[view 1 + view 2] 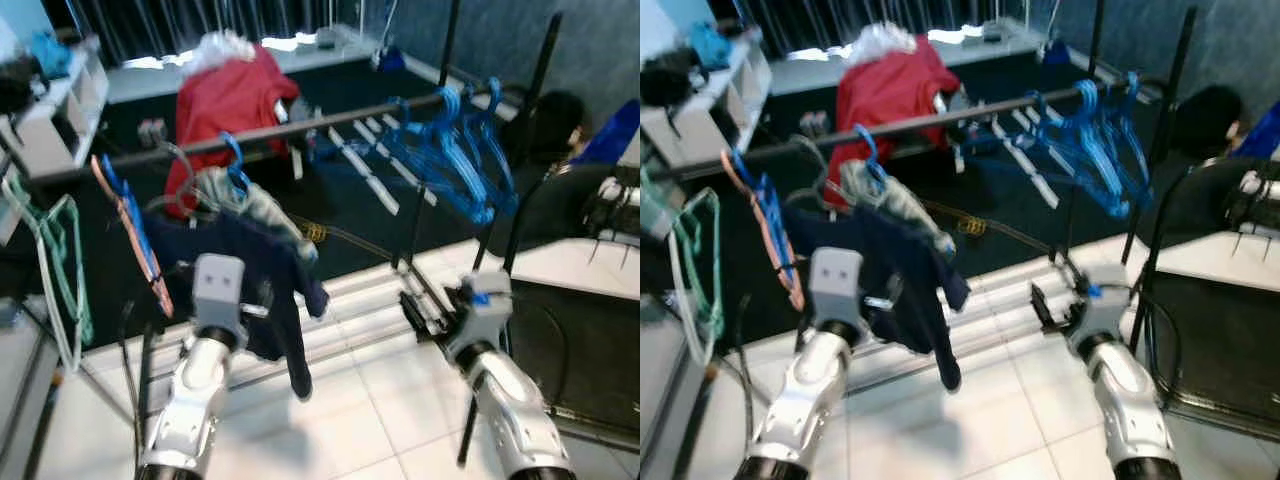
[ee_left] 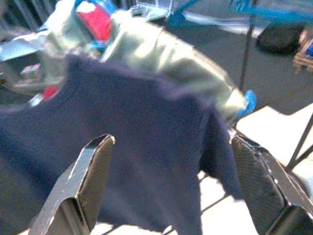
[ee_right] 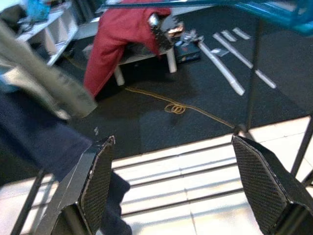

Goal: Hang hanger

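One grey hanger [image 1: 236, 166] with a navy shirt [image 1: 255, 270] hangs on the rail [image 1: 300, 128], the shirt's broad face toward me. I see my left gripper [image 2: 171, 186] spread, empty, facing the shirt; my right gripper [image 3: 173, 188] is spread over floor [image 3: 195, 196].

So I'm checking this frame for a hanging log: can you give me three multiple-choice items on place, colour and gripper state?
1. Where does the navy garment hang?
A. on the rail
B. on the floor
C. on the shelf

2. What colour are the bunched empty hangers?
A. red
B. blue
C. white

3. How are the left gripper fingers?
A. shut on cloth
B. open
C. shut on nothing

Answers: 1 A, its grey hanger hooks over the rail; 2 B, they show blue at the rail's right end; 3 B, the wrist view shows its fingers spread before the garment.
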Robot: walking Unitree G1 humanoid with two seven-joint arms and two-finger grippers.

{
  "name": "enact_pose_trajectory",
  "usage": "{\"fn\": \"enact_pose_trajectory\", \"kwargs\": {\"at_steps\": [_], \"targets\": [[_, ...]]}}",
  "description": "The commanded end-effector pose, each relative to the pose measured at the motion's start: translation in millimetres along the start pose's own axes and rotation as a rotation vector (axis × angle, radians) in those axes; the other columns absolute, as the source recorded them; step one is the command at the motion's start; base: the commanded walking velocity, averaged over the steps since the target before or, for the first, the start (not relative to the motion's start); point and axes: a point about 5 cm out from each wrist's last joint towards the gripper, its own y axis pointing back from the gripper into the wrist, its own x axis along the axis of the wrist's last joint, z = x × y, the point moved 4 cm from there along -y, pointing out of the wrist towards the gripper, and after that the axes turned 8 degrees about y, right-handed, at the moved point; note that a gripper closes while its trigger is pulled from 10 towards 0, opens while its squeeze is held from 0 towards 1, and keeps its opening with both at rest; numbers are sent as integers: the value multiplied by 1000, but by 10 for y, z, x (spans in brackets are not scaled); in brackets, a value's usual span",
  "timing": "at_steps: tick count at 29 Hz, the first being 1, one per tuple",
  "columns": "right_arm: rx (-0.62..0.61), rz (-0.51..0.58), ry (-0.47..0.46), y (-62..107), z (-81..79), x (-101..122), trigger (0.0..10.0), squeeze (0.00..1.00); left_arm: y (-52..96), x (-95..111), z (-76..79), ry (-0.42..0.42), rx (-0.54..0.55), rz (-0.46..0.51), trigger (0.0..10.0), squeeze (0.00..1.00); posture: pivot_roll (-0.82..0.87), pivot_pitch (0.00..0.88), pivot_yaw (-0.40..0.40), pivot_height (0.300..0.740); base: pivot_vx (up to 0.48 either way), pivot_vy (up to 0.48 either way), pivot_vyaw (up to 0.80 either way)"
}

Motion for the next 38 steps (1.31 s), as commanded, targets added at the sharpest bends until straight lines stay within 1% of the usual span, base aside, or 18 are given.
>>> {"fn": "enact_pose_trajectory", "kwargs": {"at_steps": [1, 2, 4, 6, 7, 10, 11, 14, 15, 16, 17, 18, 19, 22, 28, 34, 36, 38], "targets": [[22, -3, -20, -33, -86, -8, 10000, 0, -1, 70, -25, 22, 3, 15, 10000, 0, -133, 0, 73, 740, 382, 0, 0], [22, -3, -20, -32, -87, -8, 10000, 0, -3, 161, 70, 80, -40, 47, 10000, 0, -132, 0, 74, 740, 0, 0, 0], [22, -3, -20, -32, -87, -8, 10000, 0, -3, 161, 70, 80, -40, 47, 10000, 0, -132, 0, 74, 740, 0, 0, 0], [22, -2, -21, -32, -86, -8, 10000, 0, 7, 313, 206, 152, -109, 98, 10000, 0, -132, 0, 73, 740, 0, 0, 0], [22, -1, -22, -32, -86, -7, 10000, 0, 15, 386, 240, 159, -126, 121, 10000, 0, -133, 0, 75, 740, 0, 0, 0], [21, -1, -24, -34, -84, -6, 10000, 0, 23, 474, 233, 160, -117, 146, 10000, 0, -133, 0, 75, 740, 0, 0, 0], [20, -1, -26, -36, -84, -7, 10000, 0, 35, 548, 211, 200, -101, 159, 10000, 0, -133, 0, 75, 740, 0, 0, 0], [20, -2, -27, -37, -84, -7, 10000, 0, 39, 568, 211, 214, -101, 161, 10000, 0, -133, 0, 75, 740, 0, 0, 0], [20, -2, -28, -36, -82, -6, 10000, 0, 46, 585, 232, 235, -109, 161, 10000, 0, -128, 0, 75, 740, 0, 0, 0], [20, -2, -28, -36, -82, -6, 10000, 0, 46, 585, 232, 235, -109, 161, 10000, 0, -128, 0, 75, 740, 0, 0, 0], [20, -2, -29, -36, -80, -5, 10000, 0, 52, 595, 273, 267, -125, 156, 10000, 0, -128, 0, 75, 740, 0, 0, 0], [20, -2, -29, -36, -80, -5, 10000, 0, 52, 595, 273, 267, -125, 156, 10000, 0, -128, 0, 75, 740, 0, 0, 0], [20, -3, -29, -37, -81, -4, 10000, 0, 61, 582, 337, 272, -151, 143, 10000, 0, -127, 0, 74, 740, 0, 0, 0], [20, -3, -29, -39, -82, -4, 10000, 0, 68, 541, 388, 262, -162, 125, 10000, 0, -129, 0, 75, 740, 0, 0, 0], [19, -2, -29, -41, -83, -1, 10000, 0, 63, 397, 449, 290, -155, 71, 10000, 0, -129, 0, 75, 740, 0, -472, 0], [21, -3, -26, -42, -83, -1, 10000, 0, 56, 316, 393, 293, -118, 37, 10000, 0, -134, 0, 75, 740, 0, -472, 0], [23, -4, -24, -45, -84, 0, 10000, 0, 37, 282, 298, 292, -58, 23, 10000, 0, -135, 0, 72, 740, 0, -472, 0], [23, -5, -23, -47, -85, 0, 10000, 0, 25, 280, 244, 286, -25, 20, 10000, 0, -137, 0, 69, 740, 0, -448, 0]]}}
